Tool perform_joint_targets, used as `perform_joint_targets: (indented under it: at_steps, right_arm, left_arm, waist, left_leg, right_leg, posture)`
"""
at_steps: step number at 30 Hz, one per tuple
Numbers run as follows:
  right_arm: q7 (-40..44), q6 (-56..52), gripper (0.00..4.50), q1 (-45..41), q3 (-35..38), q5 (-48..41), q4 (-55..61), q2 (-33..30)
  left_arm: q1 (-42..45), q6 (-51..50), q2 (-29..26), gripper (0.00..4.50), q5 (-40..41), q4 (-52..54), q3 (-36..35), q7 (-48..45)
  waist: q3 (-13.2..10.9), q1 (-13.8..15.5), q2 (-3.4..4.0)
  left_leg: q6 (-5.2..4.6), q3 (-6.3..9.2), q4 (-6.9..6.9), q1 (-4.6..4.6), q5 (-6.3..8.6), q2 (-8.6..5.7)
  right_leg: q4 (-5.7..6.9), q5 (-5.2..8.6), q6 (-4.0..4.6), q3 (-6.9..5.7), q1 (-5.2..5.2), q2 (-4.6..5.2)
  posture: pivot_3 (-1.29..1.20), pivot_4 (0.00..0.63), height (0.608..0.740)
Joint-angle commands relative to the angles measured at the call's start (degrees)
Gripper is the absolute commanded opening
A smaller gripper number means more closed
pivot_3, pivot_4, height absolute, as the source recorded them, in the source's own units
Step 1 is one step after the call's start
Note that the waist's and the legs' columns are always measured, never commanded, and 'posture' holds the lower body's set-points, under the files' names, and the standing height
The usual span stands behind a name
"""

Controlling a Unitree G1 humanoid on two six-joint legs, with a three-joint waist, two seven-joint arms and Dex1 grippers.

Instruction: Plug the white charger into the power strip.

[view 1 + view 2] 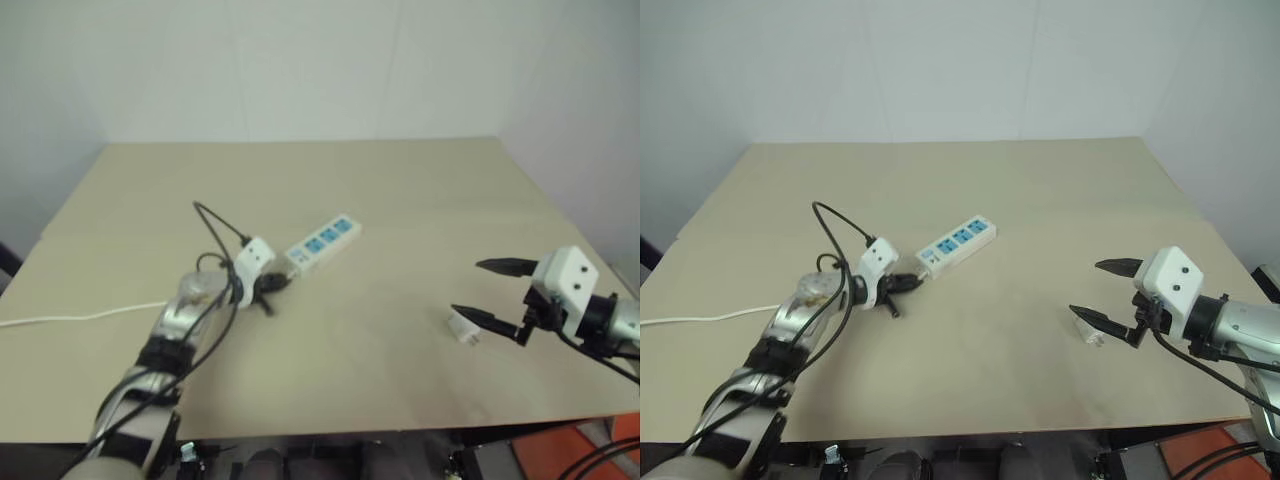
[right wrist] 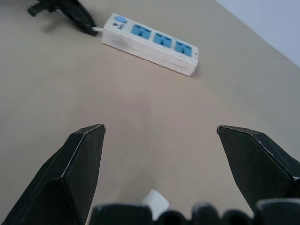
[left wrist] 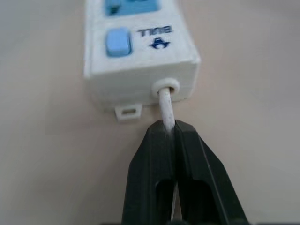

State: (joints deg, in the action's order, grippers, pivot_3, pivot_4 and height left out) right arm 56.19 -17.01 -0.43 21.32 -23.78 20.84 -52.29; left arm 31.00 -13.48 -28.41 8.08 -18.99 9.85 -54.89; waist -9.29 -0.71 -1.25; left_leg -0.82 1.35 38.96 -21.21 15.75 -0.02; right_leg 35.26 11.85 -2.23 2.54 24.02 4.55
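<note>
With the left gripper (image 3: 169,133) pinched shut on the thin white cable (image 3: 166,105) right where it leaves the power strip (image 1: 322,241), the strip is anchored at its switch end only. The strip lies flat near the middle of the table (image 1: 400,180), angled, its three blue sockets facing up. The white charger (image 1: 464,327) lies on the table well apart from the strip, on the robot's right, just beneath the right gripper (image 1: 484,292), whose fingers (image 2: 79,159) stand wide apart with nothing between them.

Step in hand, as I read it: picking up the charger.

- Lower the right gripper so the fingers straddle the charger's flat sides, not its corners; it is small and will likely skid or twist if caught off-centre.
- Which way the prongs point cannot be told from here. Grip so they end up clear of the fingers and able to face down.
- Keep the left hold steady; a cable grip gives weak control, so the far end of the strip may swing when the charger is pressed in.
</note>
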Motion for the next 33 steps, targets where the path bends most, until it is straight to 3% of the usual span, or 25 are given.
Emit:
perform_joint_targets:
  at_steps: [1,6,16,20,33]
  right_arm:
    - [-0.6,-0.1,4.5,0.2,2.2,-1.0,1.9,-0.3]
    - [-0.7,0.1,4.5,0.0,1.6,-0.9,1.5,-0.1]
    - [-0.4,-0.2,4.5,-1.6,0.5,-0.9,0.8,-0.3]
    - [-0.5,-0.3,4.5,-1.2,0.4,-1.0,1.2,-0.1]
    - [-1.2,-1.4,4.5,-1.9,-0.2,-1.7,3.1,0.7]
  left_arm:
    - [-6.5,5.5,-4.3,0.01,6.1,11.6,-2.1,-10.2]
    - [-14.0,8.1,-10.5,0.01,8.7,17.2,-4.6,-15.7]
    - [-16.7,5.7,-9.9,3.18,17.0,22.6,-9.8,-16.0]
    - [-14.1,11.1,-5.7,4.48,15.2,17.8,-8.8,-14.7]
    - [-7.0,22.0,1.1,4.48,8.0,-1.2,-2.4,-19.9]
  waist:
    - [0.0,0.0,0.0]
    - [0.0,0.1,-0.01]
    - [0.0,0.0,-0.02]
    - [0.0,0.1,-0.02]
    - [0.0,0.0,-0.03]
  left_leg:
    - [0.0,-0.01,0.0,-0.13,0.0,0.01]
    - [0.0,-0.01,0.01,-0.14,0.0,0.0]
    - [-0.01,-0.01,0.03,-0.08,0.0,0.01]
    - [-0.01,-0.02,0.04,-0.06,0.01,0.0]
    - [-0.01,-0.02,0.05,-0.03,0.01,-0.01]
  right_leg:
    - [0.05,0.0,0.0,0.04,0.17,0.0]
    - [0.05,0.0,0.01,0.0,0.15,0.03]
    - [0.1,0.0,0.0,-0.03,0.1,0.01]
    - [0.09,0.0,0.0,-0.02,0.07,0.01]
    - [0.09,-0.01,0.01,-0.01,0.04,-0.02]
  posture:
    - [0.0,0.15,0.74]
    - [0.0,0.15,0.74]
    - [0.0,0.15,0.74]
    - [0.0,0.15,0.74]
    - [0.0,0.15,0.74]
